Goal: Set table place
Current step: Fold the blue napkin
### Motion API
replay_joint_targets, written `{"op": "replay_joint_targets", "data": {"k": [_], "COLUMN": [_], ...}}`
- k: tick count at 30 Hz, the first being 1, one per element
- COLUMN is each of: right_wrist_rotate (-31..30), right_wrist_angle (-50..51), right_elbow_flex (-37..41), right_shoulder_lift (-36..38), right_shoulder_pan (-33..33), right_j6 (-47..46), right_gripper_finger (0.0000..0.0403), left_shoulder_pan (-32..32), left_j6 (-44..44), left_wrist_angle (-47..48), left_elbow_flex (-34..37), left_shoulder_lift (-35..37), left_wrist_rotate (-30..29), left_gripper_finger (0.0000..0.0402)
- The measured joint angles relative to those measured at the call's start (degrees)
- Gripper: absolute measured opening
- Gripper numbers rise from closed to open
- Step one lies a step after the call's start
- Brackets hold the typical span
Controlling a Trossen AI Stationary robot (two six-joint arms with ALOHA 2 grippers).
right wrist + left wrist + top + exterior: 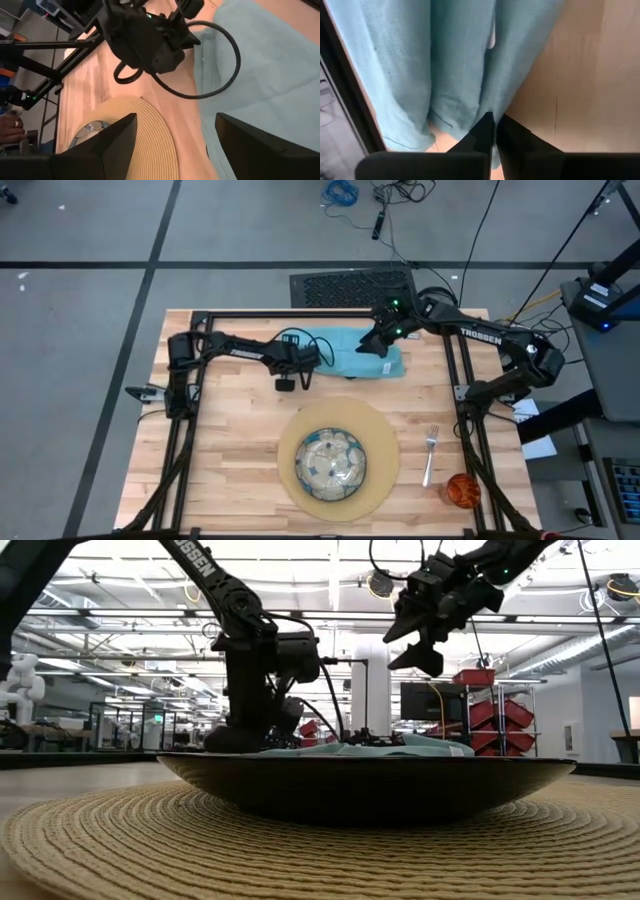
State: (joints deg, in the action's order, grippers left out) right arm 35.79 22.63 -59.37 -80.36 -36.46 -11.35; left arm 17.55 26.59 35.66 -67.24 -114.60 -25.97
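Left pincer (303, 377): It is in the upper middle of the high view, low on the surface (220, 440). Its two fingers are pressed tight together at the left end of the napkin (345, 350). In its own wrist view the blue cloth bunches right at the tips, so it looks like it pinches the napkin.

Napkin: One teal cloth. It lies flat near the top edge of the surface, above the placemat (383, 455).

Placemat: One round tan mat, low in the middle of the high view.

Plate (333, 463): One green-patterned plate. It sits on the placemat.

Right pincer (385, 345): It hangs in the air over the right end of the napkin, upper right of the middle. Its fingers are spread wide and hold nothing.

Fork (429, 456): One silver fork, just right of the placemat.

Cup (462, 490): One small orange cup, lower right, near the bottom of the fork.

Knife and spoon: I cannot see any.

Step now: I think the job is at the napkin part. The left pincer seems to grab one end.

Next move: The napkin likely needs to come down beside the plate. The cloth is soft and can slip or fold, so a slow lift and a gentle pull would help. The right pincer may need to take the other end.
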Motion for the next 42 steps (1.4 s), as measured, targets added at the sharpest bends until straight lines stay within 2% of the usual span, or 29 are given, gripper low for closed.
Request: {"op": "replay_joint_targets", "data": {"k": [7, 14, 22, 27, 33, 38, 42], "right_wrist_rotate": [-0.38, -0.51, -1.19, -1.2, -1.67, -1.95, -5.57], "right_wrist_angle": [-0.56, -0.25, 0.25, 2.03, 13.34, 12.63, 7.72], "right_elbow_flex": [0.0, 0.0, 0.0, 0.02, 0.35, 5.58, 12.15], "right_shoulder_lift": [0.0, 0.0, -0.02, -0.02, -0.02, 0.0, 0.0], "right_shoulder_pan": [0.65, 0.58, 0.67, 0.99, 2.39, 5.11, 6.19], "right_j6": [0.0, 0.3, 0.2, -0.11, 2.91, 1.14, -1.19], "right_gripper_finger": [0.0248, 0.0232, 0.0219, 0.0217, 0.0217, 0.0217, 0.0217], "left_shoulder_pan": [-3.56, -9.06, -14.51, -13.59, -12.47, -11.8, -11.95], "left_j6": [-4.74, -11.21, -15.79, -19.82, -21.81, -21.37, -21.25], "left_wrist_angle": [7.71, 16.63, 16.51, 15.33, 14.55, 13.24, 12.99], "left_elbow_flex": [0.14, 0.68, 2.05, 4.93, 6.74, 6.99, 8.03], "left_shoulder_lift": [1.36, 3.72, 4.01, 4.37, 5.24, 8.19, 11.53], "left_wrist_rotate": [-2.92, -1.44, -0.55, -2.57, -2.97, 1.9, 3.15], "left_gripper_finger": [0.0, 0.0, 0.0, 0.0, 0.001, 0.0044, 0.0072]}}
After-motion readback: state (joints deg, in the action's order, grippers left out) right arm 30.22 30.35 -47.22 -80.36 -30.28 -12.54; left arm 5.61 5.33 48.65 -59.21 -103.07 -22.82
